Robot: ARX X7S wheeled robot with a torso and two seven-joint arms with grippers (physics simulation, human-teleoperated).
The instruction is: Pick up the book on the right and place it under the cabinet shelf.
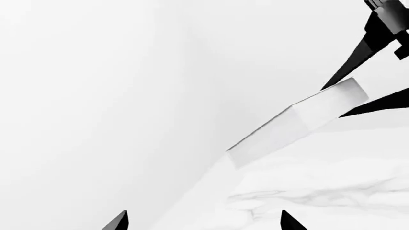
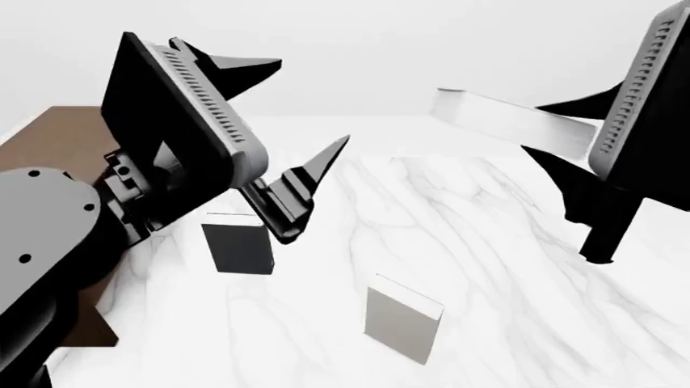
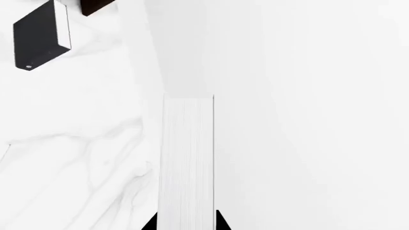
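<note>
The off-white book (image 2: 498, 115) hangs tilted in the air above the far right of the marble table, with my right gripper (image 2: 552, 129) shut on its near end. In the right wrist view its page edge (image 3: 187, 153) runs straight out from between the black fingers (image 3: 223, 221). The left wrist view shows the same book (image 1: 300, 120) held by the right gripper's dark fingers (image 1: 357, 57). My left gripper (image 2: 309, 105) is open and holds nothing; its fingertips (image 1: 118, 221) stand wide apart. The dark brown cabinet (image 2: 48, 137) lies at the left, largely hidden by my left arm; its shelf is hidden.
A dark charcoal book (image 2: 237, 246) stands on the table just below my left gripper, also seen as a dark book (image 3: 41, 36) in the right wrist view. A greyer pale book (image 2: 401, 323) stands nearer the front. The white marble table (image 2: 485, 259) spreads between the arms.
</note>
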